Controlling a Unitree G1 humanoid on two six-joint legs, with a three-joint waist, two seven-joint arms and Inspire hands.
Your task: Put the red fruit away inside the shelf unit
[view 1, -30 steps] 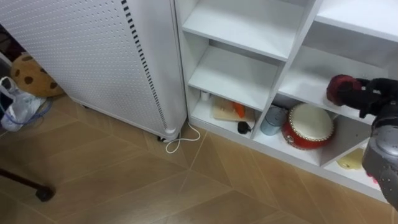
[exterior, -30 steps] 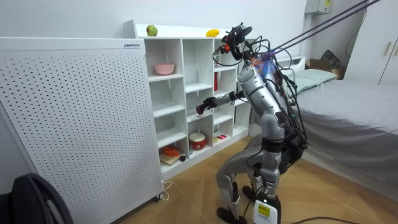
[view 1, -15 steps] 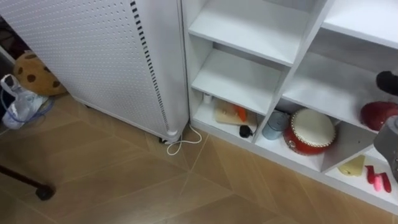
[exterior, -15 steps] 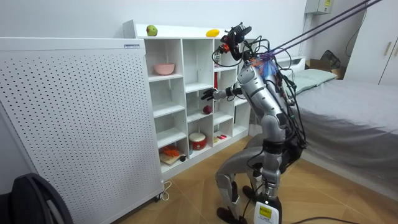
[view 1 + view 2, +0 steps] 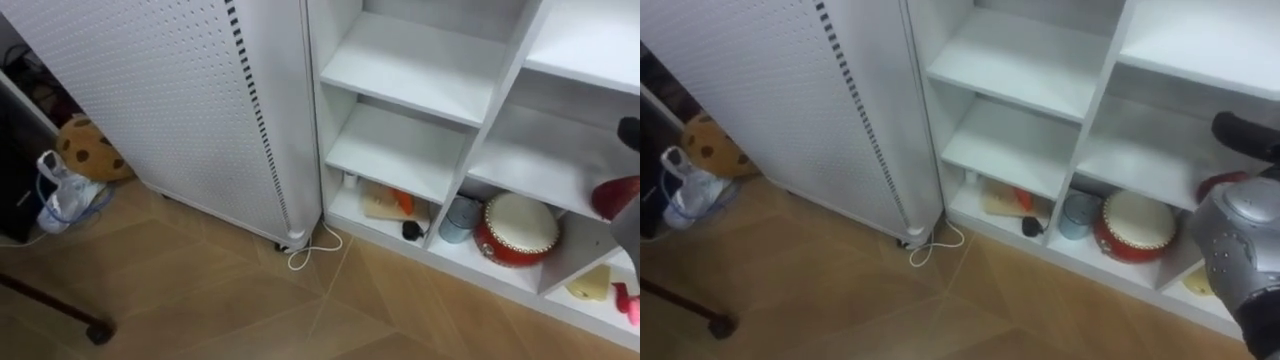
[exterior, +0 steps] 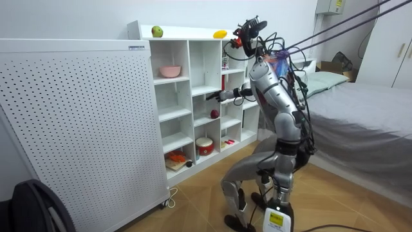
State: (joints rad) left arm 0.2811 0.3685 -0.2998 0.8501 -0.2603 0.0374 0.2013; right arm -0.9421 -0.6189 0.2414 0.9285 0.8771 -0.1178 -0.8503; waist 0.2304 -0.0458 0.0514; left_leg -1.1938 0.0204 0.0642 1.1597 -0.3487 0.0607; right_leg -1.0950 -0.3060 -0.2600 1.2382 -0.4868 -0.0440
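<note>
A dark red fruit (image 6: 214,114) lies alone on a middle shelf of the white closet (image 6: 193,45); in the left eye view the fruit (image 5: 615,196) sits at the far right edge. My right hand (image 6: 215,97) hovers just above it, open, fingers stretched toward the shelf and off the fruit. In the right eye view, a dark finger of that hand (image 5: 1240,132) shows above the fruit (image 5: 1220,183). A green apple (image 6: 157,31) and a yellow fruit (image 6: 220,33) rest on the closet's top. I stand with bent knees facing the closet.
The bottom shelves hold a red drum (image 5: 518,228), a blue-grey cup (image 5: 460,217) and a board with an orange item (image 5: 382,202). A pink bowl (image 6: 170,71) sits higher. A white perforated panel (image 5: 170,90) stands left, a white cable (image 5: 315,247) on the floor. A bed (image 6: 360,122) lies behind me.
My right hand opened and rose off the red fruit, which stays on the shelf. The eye views shifted a little as the head moved.
</note>
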